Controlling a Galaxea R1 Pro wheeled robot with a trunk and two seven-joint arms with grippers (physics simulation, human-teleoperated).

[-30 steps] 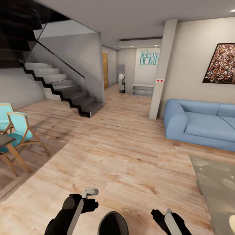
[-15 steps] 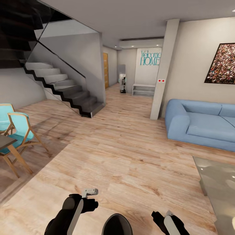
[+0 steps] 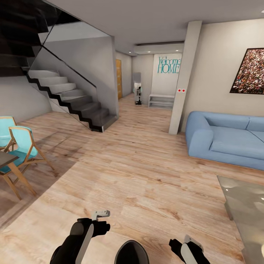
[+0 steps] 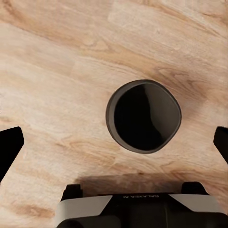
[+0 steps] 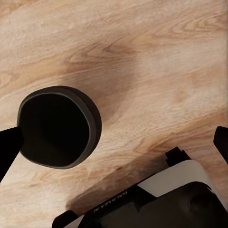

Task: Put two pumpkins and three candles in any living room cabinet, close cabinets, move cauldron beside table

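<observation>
- Head view: open living room, light wood floor (image 3: 139, 176) running back to a hallway with a "Welcome HOME" sign (image 3: 168, 64) on the far wall.
- Dark staircase (image 3: 69, 99) at the left, grey pillar (image 3: 184, 77) centre-right, blue sofa (image 3: 227, 138) against the right wall under a framed picture (image 3: 249, 71).
- Turquoise chairs (image 3: 20, 146) with wooden frames at the left edge, beside a dark tabletop corner.
- The table (image 3: 244, 209), glossy grey-olive, shows its near corner at the lower right, in front of the sofa.
- The cauldron (image 3: 131, 253), black with a wide mouth, sits on the floor at the bottom centre between both arms, well apart from the table.
- Left gripper (image 3: 99, 216) low at bottom left, right gripper (image 3: 185, 244) at bottom right; finger state hard to read here.
- Left wrist view: left gripper (image 4: 114, 142) points down at the floor, black fingertips (image 4: 9, 147) at the two opposite picture edges, spread wide and holding nothing.
- The cauldron (image 4: 143, 116) lies between the fingers' span, upright, mouth up, dark inside, not touched.
- Right wrist view: right gripper (image 5: 114, 145) also aimed at the floor, fingertips (image 5: 8, 149) far apart at the edges, released, empty.
- The cauldron (image 5: 59, 126) is just beside one fingertip; contact cannot be told.
</observation>
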